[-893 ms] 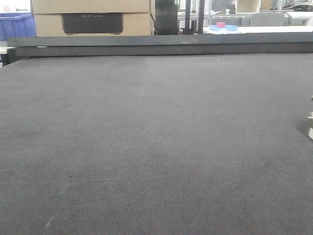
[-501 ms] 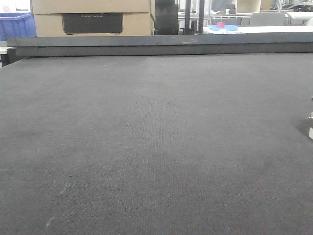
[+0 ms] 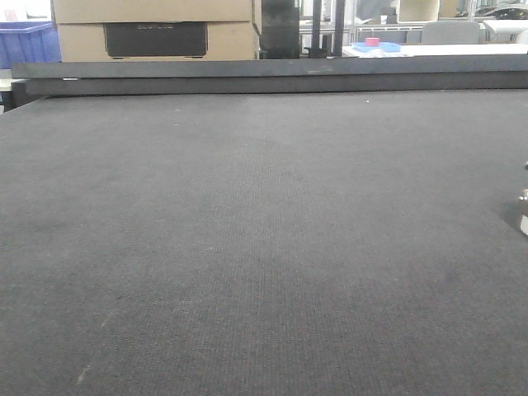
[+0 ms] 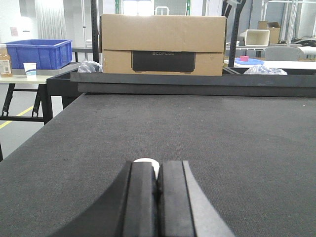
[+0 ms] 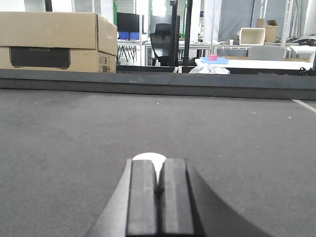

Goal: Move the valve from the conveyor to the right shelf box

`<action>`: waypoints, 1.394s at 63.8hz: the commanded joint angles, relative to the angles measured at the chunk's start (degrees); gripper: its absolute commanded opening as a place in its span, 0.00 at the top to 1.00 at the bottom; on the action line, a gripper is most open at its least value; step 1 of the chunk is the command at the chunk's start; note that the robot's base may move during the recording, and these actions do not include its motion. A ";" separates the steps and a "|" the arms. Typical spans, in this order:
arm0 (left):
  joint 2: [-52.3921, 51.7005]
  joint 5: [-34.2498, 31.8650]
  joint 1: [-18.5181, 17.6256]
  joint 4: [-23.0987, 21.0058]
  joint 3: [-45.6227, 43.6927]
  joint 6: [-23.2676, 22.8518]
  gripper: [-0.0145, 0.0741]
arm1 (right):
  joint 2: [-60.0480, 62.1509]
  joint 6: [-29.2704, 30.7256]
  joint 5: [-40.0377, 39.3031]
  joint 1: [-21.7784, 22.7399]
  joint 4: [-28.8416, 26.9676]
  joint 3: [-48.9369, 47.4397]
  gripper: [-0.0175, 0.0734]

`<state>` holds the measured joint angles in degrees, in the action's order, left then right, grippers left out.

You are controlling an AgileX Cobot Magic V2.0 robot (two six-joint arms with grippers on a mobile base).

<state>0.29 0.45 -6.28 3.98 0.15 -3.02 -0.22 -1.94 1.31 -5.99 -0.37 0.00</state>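
The conveyor [image 3: 264,247] is a wide dark-grey woven belt that fills the front view, with a black raised rail [image 3: 264,78] along its far edge. Only a sliver of the valve [image 3: 524,198] shows, small and pale silvery, cut off by the right edge of that view. My left gripper [image 4: 157,165] hangs low over the belt [image 4: 207,128], shut, with nothing held. My right gripper [image 5: 159,163] is likewise shut and empty above the belt [image 5: 74,128]. Neither wrist view shows the valve. The right shelf box is out of view.
Behind the rail stand a large cardboard box [image 3: 157,29] and a blue crate [image 4: 39,53] on a side table. Further back right is a table with a blue tray and a pink object [image 3: 373,41]. The belt's left edge [image 4: 44,143] drops to the floor.
The valve's visible sliver has slipped slightly further off the right edge of the front view. Nothing has visibly changed.
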 commanded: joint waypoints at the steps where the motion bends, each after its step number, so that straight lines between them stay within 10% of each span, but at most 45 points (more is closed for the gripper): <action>1: -0.29 -1.38 -0.24 -0.33 -0.15 -0.02 0.96 | 0.22 0.02 -0.88 0.17 0.37 0.00 0.99; 38: -0.29 -0.45 -0.24 -0.33 -1.09 -0.02 0.96 | 0.22 0.02 -0.19 0.17 -1.20 -0.26 0.99; 63: 9.96 25.70 -0.24 -0.33 -25.02 -0.02 0.96 | -4.77 0.02 24.91 0.17 -1.02 -22.62 0.99; 89: 43.61 40.91 -0.24 -0.33 -48.66 -0.02 0.96 | -40.15 0.02 38.71 0.17 -0.86 -42.68 0.99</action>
<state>38.71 39.62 -6.28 3.98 -44.78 -3.02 -34.45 -1.94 38.19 -5.99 -1.41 -39.26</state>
